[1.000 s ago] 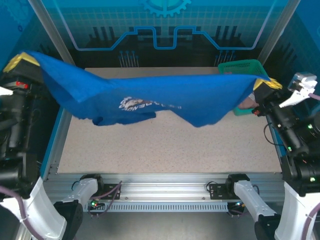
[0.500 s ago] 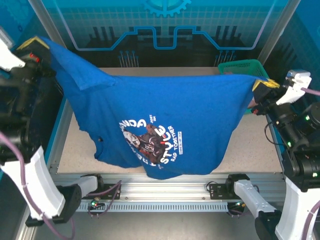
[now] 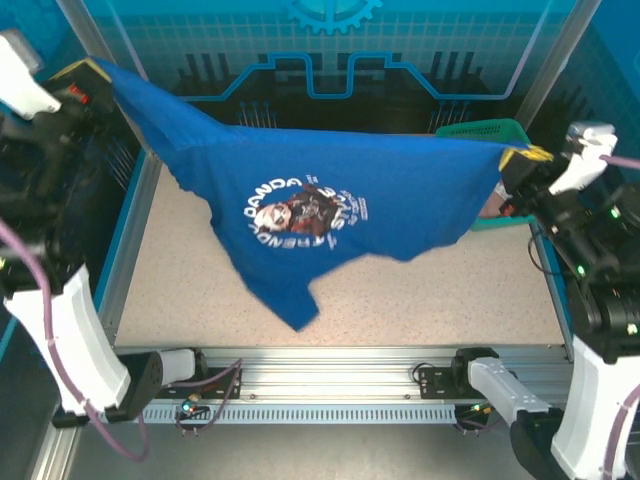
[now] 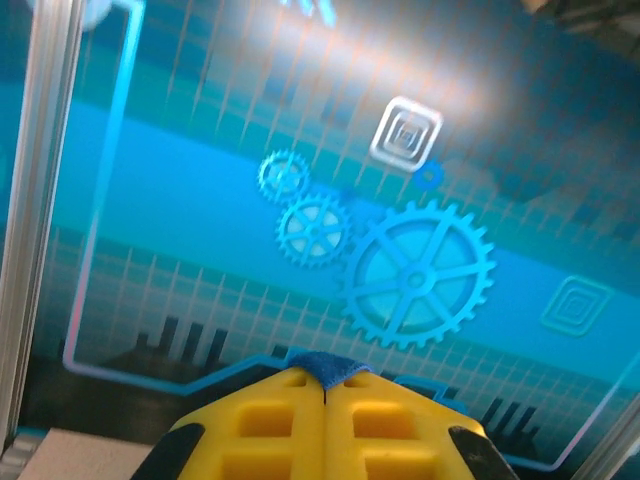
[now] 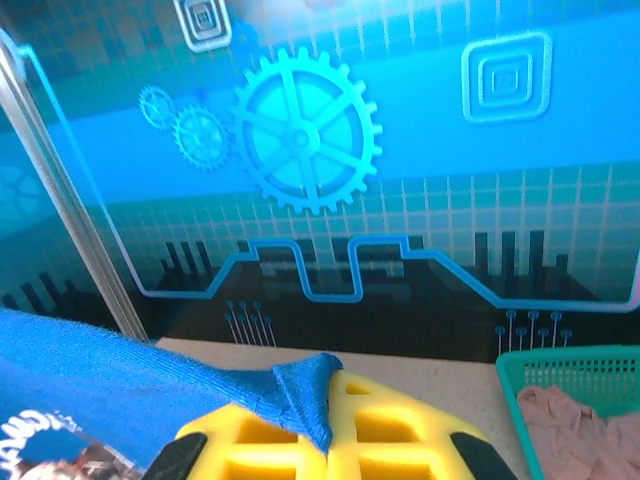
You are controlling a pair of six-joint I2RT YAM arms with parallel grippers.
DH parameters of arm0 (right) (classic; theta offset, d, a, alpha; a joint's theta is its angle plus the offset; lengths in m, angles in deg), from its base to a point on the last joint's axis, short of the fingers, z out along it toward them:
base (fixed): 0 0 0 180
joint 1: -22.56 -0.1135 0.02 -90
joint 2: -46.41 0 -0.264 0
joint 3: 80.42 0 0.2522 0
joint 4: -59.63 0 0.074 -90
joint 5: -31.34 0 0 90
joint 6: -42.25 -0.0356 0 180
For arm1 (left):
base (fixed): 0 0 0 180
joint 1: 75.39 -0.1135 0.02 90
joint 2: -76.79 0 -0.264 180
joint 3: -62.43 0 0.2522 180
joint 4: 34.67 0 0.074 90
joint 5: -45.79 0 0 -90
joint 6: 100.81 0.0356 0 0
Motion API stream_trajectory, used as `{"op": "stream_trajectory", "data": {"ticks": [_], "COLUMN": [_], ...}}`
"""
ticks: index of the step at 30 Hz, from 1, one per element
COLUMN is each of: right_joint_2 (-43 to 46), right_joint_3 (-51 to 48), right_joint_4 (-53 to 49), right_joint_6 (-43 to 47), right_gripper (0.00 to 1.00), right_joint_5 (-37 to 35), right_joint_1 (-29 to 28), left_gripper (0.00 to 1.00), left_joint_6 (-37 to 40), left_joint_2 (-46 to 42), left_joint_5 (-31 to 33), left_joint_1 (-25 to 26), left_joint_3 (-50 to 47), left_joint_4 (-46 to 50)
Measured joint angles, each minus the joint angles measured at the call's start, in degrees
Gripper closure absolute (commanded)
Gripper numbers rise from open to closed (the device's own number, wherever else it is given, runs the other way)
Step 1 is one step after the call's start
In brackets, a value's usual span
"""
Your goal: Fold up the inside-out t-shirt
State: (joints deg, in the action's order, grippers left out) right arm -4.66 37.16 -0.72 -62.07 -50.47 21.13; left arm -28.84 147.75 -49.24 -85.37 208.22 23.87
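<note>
Holding t-shirt (image 3: 400, 200) stretched over table (image 3: 450, 290), print facing up; left gripper (image 3: 88, 72) and right gripper (image 3: 520, 160) each clenched on a cloth edge.

The left pincer (image 4: 323, 388) has its yellow jaws pressed together on a small fold of the blue t-shirt (image 4: 326, 364), which pokes up at their tips. Behind stands a teal wall panel (image 4: 150, 210) printed with gears, a metal post (image 4: 35, 200) along its left side, and a sliver of table (image 4: 60, 455) below.
</note>
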Motion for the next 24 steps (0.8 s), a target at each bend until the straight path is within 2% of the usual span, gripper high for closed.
{"op": "stream_trajectory", "data": {"ticks": [7,12,19,24], "right_joint_2": [8.0,8.7,5.6,0.0], "right_joint_3": [4.3,5.7,4.7,-2.8], "right_joint_4": [-2.6,-3.2,-1.8,5.0], "right_joint_6": [0.0,0.1,0.5,0.5], "right_gripper": [1.0,1.0,1.0,1.0], "right_joint_5": [-0.3,-0.9,-1.9,-2.3], "right_joint_1": [0.0,0.0,0.0,0.0], "left_gripper": [1.0,1.0,1.0,1.0], "left_joint_6": [0.2,0.5,0.6,0.6], "left_joint_2": [-11.8,-13.6,-7.0,3.4], "left_joint_5": [0.1,0.3,0.2,0.3], "left_joint_1": [0.0,0.0,0.0,0.2], "left_joint_3": [2.9,3.6,2.6,-2.8], "left_joint_4": [-0.3,-1.9,-4.3,-9.8]}}
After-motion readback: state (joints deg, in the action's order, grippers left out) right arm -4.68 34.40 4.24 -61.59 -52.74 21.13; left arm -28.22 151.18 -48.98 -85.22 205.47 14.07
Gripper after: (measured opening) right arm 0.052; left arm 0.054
